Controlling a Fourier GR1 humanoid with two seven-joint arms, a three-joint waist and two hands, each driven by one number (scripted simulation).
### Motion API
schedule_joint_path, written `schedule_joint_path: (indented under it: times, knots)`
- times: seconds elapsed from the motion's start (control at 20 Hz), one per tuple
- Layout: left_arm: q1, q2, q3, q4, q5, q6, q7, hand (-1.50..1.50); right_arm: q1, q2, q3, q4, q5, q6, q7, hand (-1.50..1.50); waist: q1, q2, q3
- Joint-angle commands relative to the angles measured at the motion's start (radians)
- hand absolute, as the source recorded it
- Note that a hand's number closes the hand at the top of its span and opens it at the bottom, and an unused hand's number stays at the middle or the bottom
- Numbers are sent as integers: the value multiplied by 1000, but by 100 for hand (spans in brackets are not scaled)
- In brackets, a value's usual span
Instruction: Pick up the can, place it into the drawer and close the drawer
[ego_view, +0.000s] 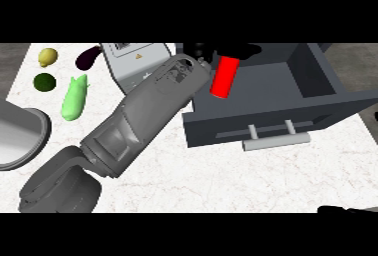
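Left robot hand (210, 51) is curled around the top of the red can (224, 76), which hangs tilted above the open drawer (295, 85). Step in hand: placement. Next: release the can, then push on the drawer's handle (275, 142).

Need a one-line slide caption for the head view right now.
Left hand holds the red can over the open grey drawer; right hand low at the corner.

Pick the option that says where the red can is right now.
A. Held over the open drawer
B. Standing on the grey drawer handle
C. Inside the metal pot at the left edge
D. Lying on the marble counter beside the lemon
A: the red can is gripped at its top by the left hand, hanging tilted above the inside of the open drawer.
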Motion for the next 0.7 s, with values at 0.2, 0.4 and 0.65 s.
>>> schedule_joint_path:
  times: [0.2, 0.4, 0.65]
  knots:
    - [5, 0, 11, -39, 75, 18, -22, -150, -27, -87, 9, -45, 147, 18, -54, -150, 12, -4, 0]
    - [-1, 0, 8, -69, 108, 38, -43, -150, -99, -95, 101, -20, 287, -1, -67, -150, 31, -3, -1]
    - [-41, 0, 21, -52, 123, 65, -52, -150, -92, -133, 157, 0, 489, -32, -112, -150, 53, -11, -1]
